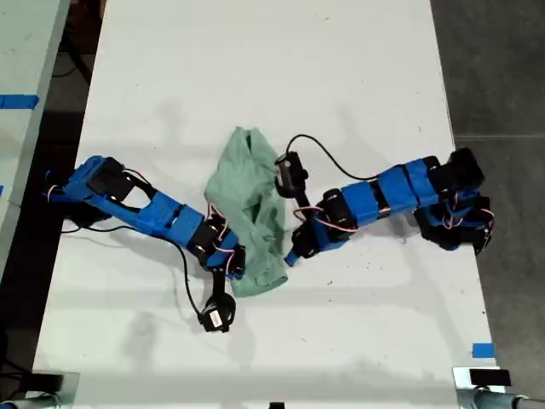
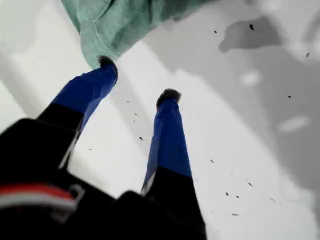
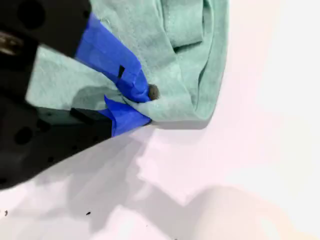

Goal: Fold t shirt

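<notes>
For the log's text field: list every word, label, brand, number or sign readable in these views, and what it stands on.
None can be read.
The t shirt is plain, with no print or visible tag.
The blue tape pieces on the table carry no writing.
The first hand and second hand show no markings.
The small fixtures at the exterior view's bottom edge are too small to tell.

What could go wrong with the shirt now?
1. My second gripper pinches only the edge of the shirt, so it might slip out when I pull.
2. My first gripper is open, with just one fingertip at the cloth; closing here could grab nothing.
3. The shirt lies bunched and wrinkled, so a fold may come out crooked.
</notes>
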Controlling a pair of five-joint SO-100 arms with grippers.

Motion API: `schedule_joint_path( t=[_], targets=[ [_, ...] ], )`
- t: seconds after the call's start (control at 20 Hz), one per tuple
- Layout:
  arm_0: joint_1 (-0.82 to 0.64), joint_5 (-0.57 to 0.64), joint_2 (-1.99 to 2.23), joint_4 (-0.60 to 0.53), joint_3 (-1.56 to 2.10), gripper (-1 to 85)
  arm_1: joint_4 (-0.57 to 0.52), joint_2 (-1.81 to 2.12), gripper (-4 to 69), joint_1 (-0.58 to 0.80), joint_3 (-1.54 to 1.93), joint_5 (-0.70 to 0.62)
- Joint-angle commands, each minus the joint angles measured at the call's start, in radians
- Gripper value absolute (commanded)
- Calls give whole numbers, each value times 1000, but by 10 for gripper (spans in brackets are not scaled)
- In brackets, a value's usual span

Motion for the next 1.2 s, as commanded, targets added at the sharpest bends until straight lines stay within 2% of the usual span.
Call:
schedule_joint_path(
  t=[0.0, 0.1, 0.25, 0.5, 0.6, 0.75, 0.95, 1.05, 1.15],
  targets=[
    [-2, 23, 14, 0, -11, -3, -43, -29, 223, -29, -163, -31],
    [-5, 31, 14, 0, -11, -3, -83, -37, 238, -38, -183, -41],
    [-3, 32, 31, 3, -11, -3, -120, -81, 171, -43, -163, -34],
    [8, 48, 75, 9, -11, -3, -210, -245, 207, -41, -156, -44],
    [15, 49, 77, 9, -11, -3, -210, -255, -2, -49, -153, -32],
    [48, 60, 114, 2, -11, -3, -186, -255, -2, -100, -166, -11],
    [144, 123, 253, -54, -18, -3, -184, -245, -2, -244, -291, 15],
    [186, 173, 331, -98, -26, -3, -221, -178, -1, -295, -331, -5],
    [196, 209, 403, -86, -29, -3, -255, -66, -1, -293, -308, -58]
  ],
)
